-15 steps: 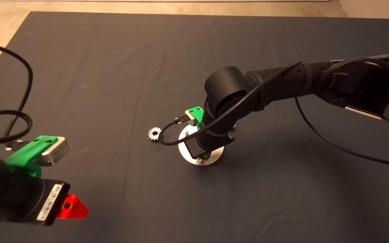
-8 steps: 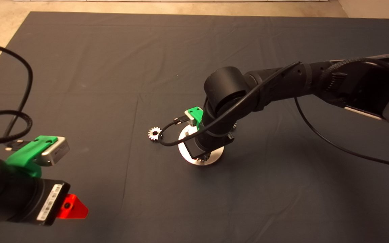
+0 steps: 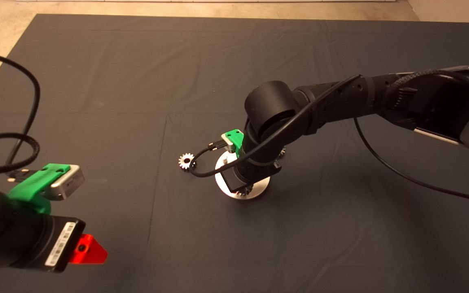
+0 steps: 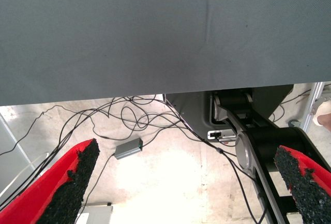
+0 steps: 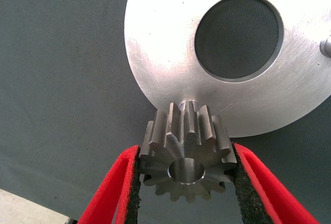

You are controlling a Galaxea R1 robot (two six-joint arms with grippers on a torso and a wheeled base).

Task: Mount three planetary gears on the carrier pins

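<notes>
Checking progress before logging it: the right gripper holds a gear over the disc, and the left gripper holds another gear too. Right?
Not quite. The left gripper is open and empty, parked off the mat's edge, as the left wrist view shows. The right gripper does hold a gear at the disc.

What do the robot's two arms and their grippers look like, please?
Both arms are black and tubular with rounded joints. The right arm carries a thin black cable looping along it. Each wrist has a green bracket with a small silver camera and a plugged-in cable. The left gripper has a white barcode label. Fingers are red wedges faced with rough black pads.
</notes>
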